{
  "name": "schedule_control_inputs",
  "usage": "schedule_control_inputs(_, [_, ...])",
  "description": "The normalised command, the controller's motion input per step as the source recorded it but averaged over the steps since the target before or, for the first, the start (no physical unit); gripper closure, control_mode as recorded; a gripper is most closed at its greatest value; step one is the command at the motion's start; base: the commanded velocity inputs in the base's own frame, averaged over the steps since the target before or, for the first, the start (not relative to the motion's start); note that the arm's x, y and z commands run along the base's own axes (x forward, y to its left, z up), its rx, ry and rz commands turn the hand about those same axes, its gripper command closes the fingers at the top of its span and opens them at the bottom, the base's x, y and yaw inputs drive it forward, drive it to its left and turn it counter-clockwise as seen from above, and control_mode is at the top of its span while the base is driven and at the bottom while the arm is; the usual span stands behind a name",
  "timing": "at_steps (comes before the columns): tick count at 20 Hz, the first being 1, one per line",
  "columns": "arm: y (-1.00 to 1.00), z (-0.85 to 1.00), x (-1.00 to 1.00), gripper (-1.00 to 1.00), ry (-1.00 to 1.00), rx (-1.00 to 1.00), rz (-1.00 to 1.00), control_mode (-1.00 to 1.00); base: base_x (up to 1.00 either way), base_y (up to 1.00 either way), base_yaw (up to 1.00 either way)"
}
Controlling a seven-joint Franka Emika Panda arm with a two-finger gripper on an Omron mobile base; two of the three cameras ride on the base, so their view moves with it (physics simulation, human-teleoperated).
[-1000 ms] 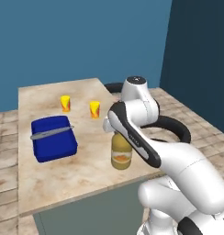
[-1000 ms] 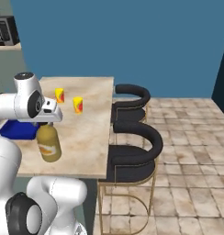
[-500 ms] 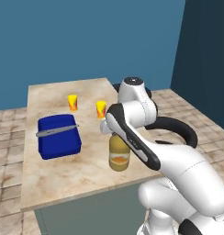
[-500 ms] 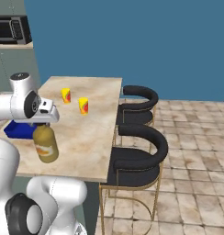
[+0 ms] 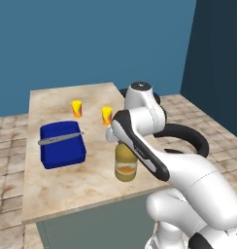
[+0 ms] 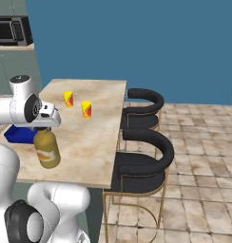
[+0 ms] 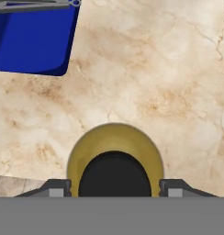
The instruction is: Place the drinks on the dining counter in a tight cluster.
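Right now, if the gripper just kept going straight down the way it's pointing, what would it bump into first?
The amber-yellow bottle. The gripper points down at it, and its black cap sits right between the fingertips, so the cap top would probably meet the hand first. The dining counter lies below that.

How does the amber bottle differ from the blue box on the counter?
The amber bottle is round, upright and translucent yellow; the blue box is flat, rectangular and opaque. The bottle sits under the pincer, near the counter's front edge; the box lies apart, untouched. Both rest on the marble dining counter.
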Motion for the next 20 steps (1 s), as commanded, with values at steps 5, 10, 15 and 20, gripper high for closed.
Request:
schedule_control_inputs(5, [0.00, 0.00, 0.00, 1.00, 0.00, 0.00, 0.00, 1.00, 0.14, -0.04, 0.03])
schedule_control_inputs(10, [-0.14, 0.00, 0.47, 1.00, 0.06, 0.13, 0.07, -1.00, 0.00, 0.00, 0.00])
schedule_control_inputs(15, [-0.03, 0.00, 0.60, 1.00, 0.02, 0.11, 0.10, -1.00, 0.00, 0.00, 0.00])
schedule_control_inputs(20, [0.13, 0.00, 0.62, 1.00, 0.01, -0.04, 0.03, -1.00, 0.00, 0.00, 0.00])
